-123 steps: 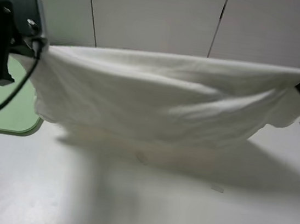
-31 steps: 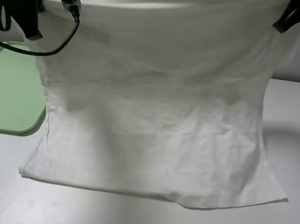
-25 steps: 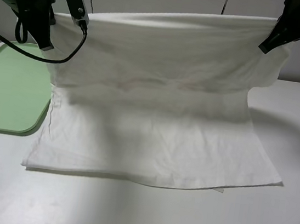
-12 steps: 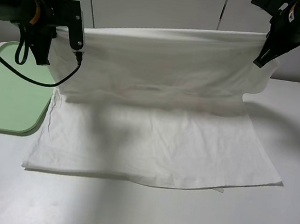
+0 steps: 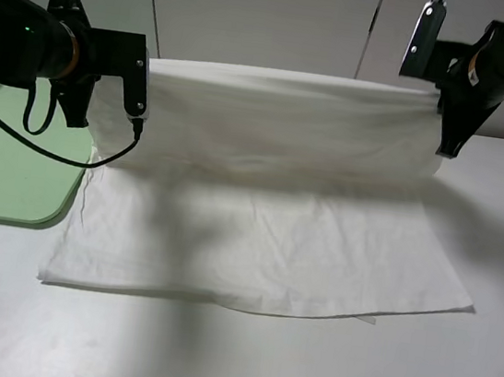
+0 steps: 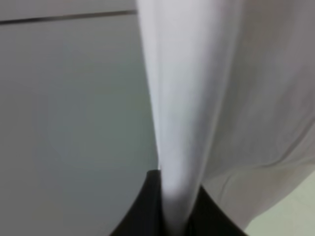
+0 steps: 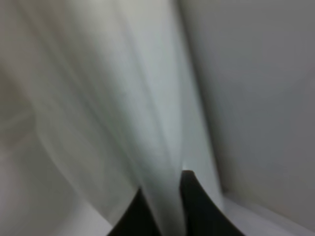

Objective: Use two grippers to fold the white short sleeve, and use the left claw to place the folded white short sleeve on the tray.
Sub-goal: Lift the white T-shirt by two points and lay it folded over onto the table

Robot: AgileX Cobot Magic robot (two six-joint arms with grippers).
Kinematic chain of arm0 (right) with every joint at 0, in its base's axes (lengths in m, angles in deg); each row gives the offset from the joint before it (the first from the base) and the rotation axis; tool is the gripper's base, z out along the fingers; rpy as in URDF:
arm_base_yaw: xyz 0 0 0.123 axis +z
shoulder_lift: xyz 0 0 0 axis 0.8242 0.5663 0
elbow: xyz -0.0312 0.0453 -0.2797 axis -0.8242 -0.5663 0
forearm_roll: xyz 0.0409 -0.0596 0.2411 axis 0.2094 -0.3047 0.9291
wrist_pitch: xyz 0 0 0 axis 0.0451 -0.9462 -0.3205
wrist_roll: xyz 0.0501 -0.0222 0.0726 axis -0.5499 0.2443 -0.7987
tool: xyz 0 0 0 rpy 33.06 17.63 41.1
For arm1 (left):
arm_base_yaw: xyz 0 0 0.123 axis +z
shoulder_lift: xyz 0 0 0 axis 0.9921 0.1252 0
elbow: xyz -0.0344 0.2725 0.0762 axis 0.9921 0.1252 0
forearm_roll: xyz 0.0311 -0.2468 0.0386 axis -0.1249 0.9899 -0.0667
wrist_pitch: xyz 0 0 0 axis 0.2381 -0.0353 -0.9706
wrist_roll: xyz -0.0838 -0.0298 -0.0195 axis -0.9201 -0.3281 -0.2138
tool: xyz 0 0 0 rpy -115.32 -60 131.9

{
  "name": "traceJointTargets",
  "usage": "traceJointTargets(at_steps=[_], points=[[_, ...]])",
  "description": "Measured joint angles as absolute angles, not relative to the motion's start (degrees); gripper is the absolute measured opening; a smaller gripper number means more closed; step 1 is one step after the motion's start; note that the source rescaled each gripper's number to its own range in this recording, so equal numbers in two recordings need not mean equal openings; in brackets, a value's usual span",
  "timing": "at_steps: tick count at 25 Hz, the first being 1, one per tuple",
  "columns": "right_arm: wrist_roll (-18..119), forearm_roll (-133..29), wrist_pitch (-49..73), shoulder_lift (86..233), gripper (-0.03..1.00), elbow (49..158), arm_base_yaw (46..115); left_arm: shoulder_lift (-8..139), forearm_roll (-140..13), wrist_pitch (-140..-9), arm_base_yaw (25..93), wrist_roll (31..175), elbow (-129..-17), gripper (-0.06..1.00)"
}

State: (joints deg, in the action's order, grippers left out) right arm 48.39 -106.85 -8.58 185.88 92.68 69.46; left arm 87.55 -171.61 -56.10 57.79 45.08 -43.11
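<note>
Above the tabletop (image 5: 238,363), the left gripper (image 5: 140,90) and right gripper (image 5: 441,111) each have their jaws clamped on the raised far edge of the white T-shirt (image 5: 264,237), whose near half lies flat. Folding looks barely begun, and placing it on the green tray (image 5: 3,174) remains.

Saw a white short sleeve (image 5: 267,218), plain all over, with soft grey shadow lying across its folds. Noted pale green, unpatterned, on the tray (image 5: 12,176) just beside the white short sleeve. Found the left gripper (image 5: 138,90) and the right gripper (image 5: 448,121), at its upper corners, matt black. Marked a thin orange band on each arm near those corners. Recorded a black cable (image 5: 44,147) crossing the green. Saw a plain white table (image 5: 239,354) under the white short sleeve, and pale grey wall panels (image 5: 256,12) behind it, split by dark vertical seams.
</note>
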Motion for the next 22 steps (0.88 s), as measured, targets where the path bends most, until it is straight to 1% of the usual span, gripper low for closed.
traceJointTargets(at_steps=[2,4,5,8,11,12,16,20,22], points=[[48.95,-106.85,-8.31,185.88,0.02,92.04,69.51,87.66,-170.92,-55.66,57.52,44.73,-43.06,0.0],[51.85,-106.78,-6.2,185.88,0.02,86.7,70.06,87.42,-170.02,-55.64,56.75,45.04,-42.03,0.0],[54.07,-106.78,-4.81,185.84,0.02,81.01,71.2,87.18,-169.86,-55.81,56.19,45.74,-41.2,0.0],[55.95,-106.83,-4.93,185.84,0.02,76.84,72.93,86.43,-169.62,-56.5,54.01,50.21,-37.94,0.0],[56.29,-106.91,-5.27,185.84,0.02,75.38,74.05,85.94,-169.57,-56.87,52.81,53.29,-36.06,0.0],[56.3,-106.97,-5.53,185.84,0.02,74.78,74.62,85.57,-169.57,-56.87,52.04,56.98,-33.39,0.0],[58.07,-107.17,-9.07,185.81,0.02,73.4,76.57,85.29,-169.5,-57.6,51.69,62.6,-28.81,0.0],[61.69,-106.12,-12.05,185.63,0.02,73.09,77.89,85.15,-169.5,-58.55,51.69,64.73,-26.6,0.0],[63.01,-105.31,-12.83,185.01,0.02,73.04,78.41,82.68,-168.25,-59.9,51.69,65.23,-26.08,0.0]])
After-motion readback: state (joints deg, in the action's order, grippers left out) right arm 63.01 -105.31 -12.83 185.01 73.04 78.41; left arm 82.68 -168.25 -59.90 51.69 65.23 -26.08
